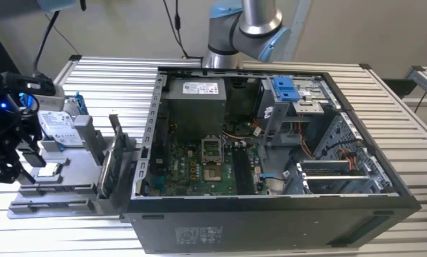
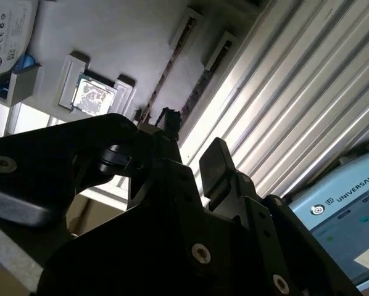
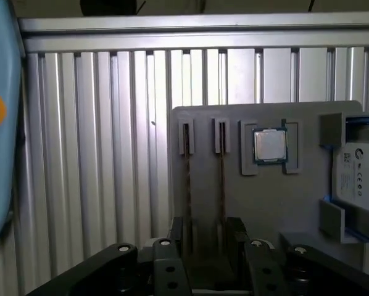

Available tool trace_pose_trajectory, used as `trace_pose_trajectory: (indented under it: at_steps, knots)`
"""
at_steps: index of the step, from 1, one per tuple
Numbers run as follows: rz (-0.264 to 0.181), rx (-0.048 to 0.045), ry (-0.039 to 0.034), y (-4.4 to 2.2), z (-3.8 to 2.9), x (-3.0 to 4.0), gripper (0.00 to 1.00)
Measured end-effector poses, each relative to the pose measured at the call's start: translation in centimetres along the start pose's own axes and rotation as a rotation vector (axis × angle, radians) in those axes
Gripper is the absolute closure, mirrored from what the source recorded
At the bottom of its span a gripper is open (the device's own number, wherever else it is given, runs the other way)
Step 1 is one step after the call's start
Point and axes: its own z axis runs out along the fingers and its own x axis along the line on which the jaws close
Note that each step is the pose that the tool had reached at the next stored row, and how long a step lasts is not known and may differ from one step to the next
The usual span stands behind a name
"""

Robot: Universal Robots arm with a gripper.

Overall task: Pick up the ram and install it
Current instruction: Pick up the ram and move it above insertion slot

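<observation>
Grey tray (image 3: 265,209) holds 2 thin sticks on edge in slots. We take the ram (image 3: 221,185) as the one whose long axis runs straight out from the gap of the claw (image 3: 207,233). Its fingers (image 3: 237,231) stand apart, holding nothing. The wrist hangs low over the tray, at the exterior view's left of the computer case (image 1: 270,225).

Table (image 3: 98,154) — ribbed bare metal, silvery, with a soft sheen along the ridges. Holder tray (image 3: 265,209) — grey plastic, matt, smooth. Processor (image 3: 270,145) lid: bright metal, satin. Ram sticks (image 3: 221,185) show dark, dull edges. Hard drive (image 3: 360,172) carries a smooth white label; its rails (image 3: 363,118) are blue plastic. My gripper (image 3: 207,246) is black and matt, with small bright screw heads (image 3: 257,245); plastic or coated metal, I cannot tell. Computer case (image 1: 270,230): matt black outside, bare grey sheet metal inside.
</observation>
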Motion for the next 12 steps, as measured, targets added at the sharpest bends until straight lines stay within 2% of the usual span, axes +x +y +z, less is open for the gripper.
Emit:
trace_pose_trajectory:
  at_steps: [12]
  knots:
    - [-0.01,0.002,-0.0002,0.34,1.8,0.09,0.58]
